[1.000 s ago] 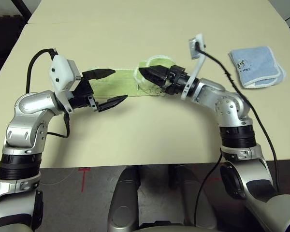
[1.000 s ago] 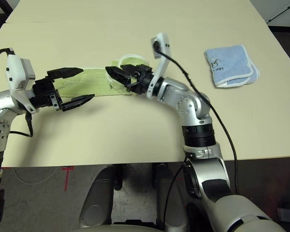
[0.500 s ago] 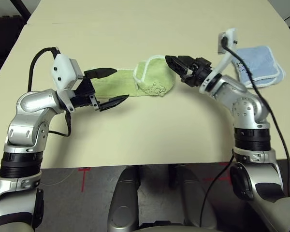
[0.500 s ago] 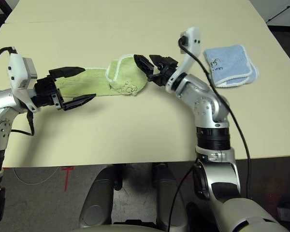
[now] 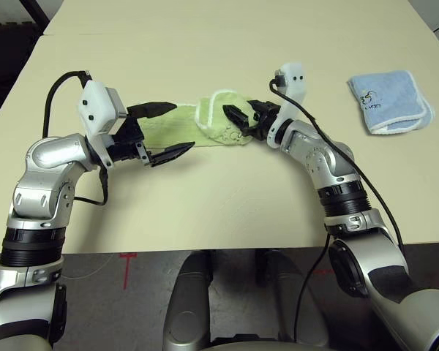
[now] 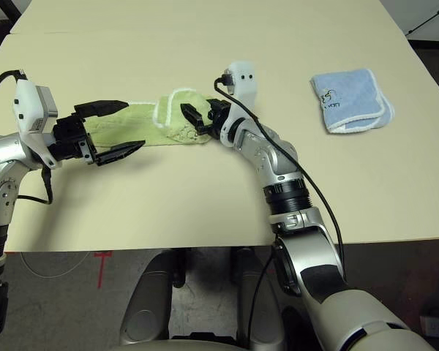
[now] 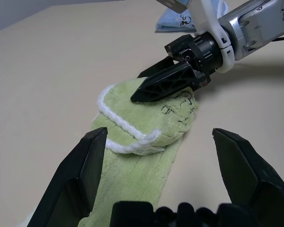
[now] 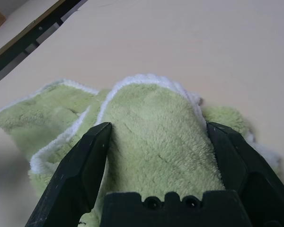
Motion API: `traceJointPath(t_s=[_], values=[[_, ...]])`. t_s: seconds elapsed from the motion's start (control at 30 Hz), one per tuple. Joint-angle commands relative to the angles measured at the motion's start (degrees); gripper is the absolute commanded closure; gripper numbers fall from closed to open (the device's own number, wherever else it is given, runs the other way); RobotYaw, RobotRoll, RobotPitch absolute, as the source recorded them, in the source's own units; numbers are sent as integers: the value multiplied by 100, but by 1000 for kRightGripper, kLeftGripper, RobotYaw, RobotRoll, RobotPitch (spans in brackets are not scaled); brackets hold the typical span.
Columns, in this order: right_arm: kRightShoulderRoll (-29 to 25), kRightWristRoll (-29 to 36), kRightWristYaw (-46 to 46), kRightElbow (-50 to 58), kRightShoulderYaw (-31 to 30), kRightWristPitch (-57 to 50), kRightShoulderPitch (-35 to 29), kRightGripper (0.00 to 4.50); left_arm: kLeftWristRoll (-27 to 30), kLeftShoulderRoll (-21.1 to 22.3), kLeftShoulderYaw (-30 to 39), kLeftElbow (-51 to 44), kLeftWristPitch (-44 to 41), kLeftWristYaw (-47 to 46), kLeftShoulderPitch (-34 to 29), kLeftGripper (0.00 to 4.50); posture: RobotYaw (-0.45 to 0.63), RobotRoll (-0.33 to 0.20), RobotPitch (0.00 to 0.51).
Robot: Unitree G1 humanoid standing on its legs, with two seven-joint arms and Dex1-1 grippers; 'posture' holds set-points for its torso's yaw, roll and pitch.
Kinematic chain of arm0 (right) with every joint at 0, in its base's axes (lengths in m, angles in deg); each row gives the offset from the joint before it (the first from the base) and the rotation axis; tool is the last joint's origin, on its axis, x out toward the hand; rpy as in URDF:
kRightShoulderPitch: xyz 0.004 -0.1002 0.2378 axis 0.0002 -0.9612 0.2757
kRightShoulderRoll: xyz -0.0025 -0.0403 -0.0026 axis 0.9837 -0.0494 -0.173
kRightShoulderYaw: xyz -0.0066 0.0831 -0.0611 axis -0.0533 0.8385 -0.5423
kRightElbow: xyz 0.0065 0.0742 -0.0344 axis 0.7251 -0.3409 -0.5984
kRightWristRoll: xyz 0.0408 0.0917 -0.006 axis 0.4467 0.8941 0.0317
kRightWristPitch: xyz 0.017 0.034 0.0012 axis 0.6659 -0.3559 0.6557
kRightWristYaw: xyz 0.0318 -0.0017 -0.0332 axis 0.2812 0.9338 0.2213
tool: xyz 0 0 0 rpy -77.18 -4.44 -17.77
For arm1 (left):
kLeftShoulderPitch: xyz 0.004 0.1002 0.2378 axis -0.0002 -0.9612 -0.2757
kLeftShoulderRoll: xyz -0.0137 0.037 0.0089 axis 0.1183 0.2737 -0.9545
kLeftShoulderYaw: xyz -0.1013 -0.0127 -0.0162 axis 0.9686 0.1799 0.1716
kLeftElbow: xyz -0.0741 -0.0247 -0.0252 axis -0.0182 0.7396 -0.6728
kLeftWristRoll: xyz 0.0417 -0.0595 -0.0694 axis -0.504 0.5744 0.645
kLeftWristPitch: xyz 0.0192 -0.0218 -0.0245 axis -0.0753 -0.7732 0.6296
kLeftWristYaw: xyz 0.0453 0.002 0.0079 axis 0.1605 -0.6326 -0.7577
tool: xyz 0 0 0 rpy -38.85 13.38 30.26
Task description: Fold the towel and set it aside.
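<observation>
A: Towel [image 5: 181, 130] status? Where's it lying?

B: Mid desk [image 5: 227, 197], a long green strip running left-right. Right end is bunched up, w/ a flap folded back over itself, white edging curling across the top. Small dark stitched mark on the lumpy end, facing the near side.

A: Right end effector [image 5: 238, 119]?

B: Jaws spread wide, pointing left, roughly level. It's at the bunched end, straddling the folded flap. In the right wrist view the green hump sits between the two fingers [image 8: 80, 163], cloth close to both, but nothing's pinched. Can't tell if the pads actually touch the cloth.

A: And the left end effector [image 5: 161, 131]?

B: Also wide open, pointing right along the strip. Upper finger is over the far edge of the towel's left part, lower finger is off the near edge, above bare desk. Can't tell if either touches. Left wrist view looks down the strip toward the other end effector's fingers on the hump.

A: Anything else on the desk?

B: Blue towel [image 5: 391, 101], folded, far right, well apart from the green one. Right arm's black cable [image 5: 351, 175] trails along the forearm.
</observation>
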Motion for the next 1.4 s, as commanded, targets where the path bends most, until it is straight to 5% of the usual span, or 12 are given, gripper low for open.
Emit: traceJointPath(t_s=[0.03,0.53,0.93,1.4], values=[[-56,5,-79,163,210,132,-89,24,-73,17,-35,-94,56,4,-84,0,61,0,302],[315,286,-232,897,581,778,-67,24,-81,3,-70,-17,95,27,-17,0,64,0,298],[595,874,175,1258,184,-307,-386,24,-77,51,2,-66,83,-9,-67,0,82,0,290],[661,777,420,686,-122,-636,-170,24,-45,326,445,191,87,-76,-102,0,115,0,287]])
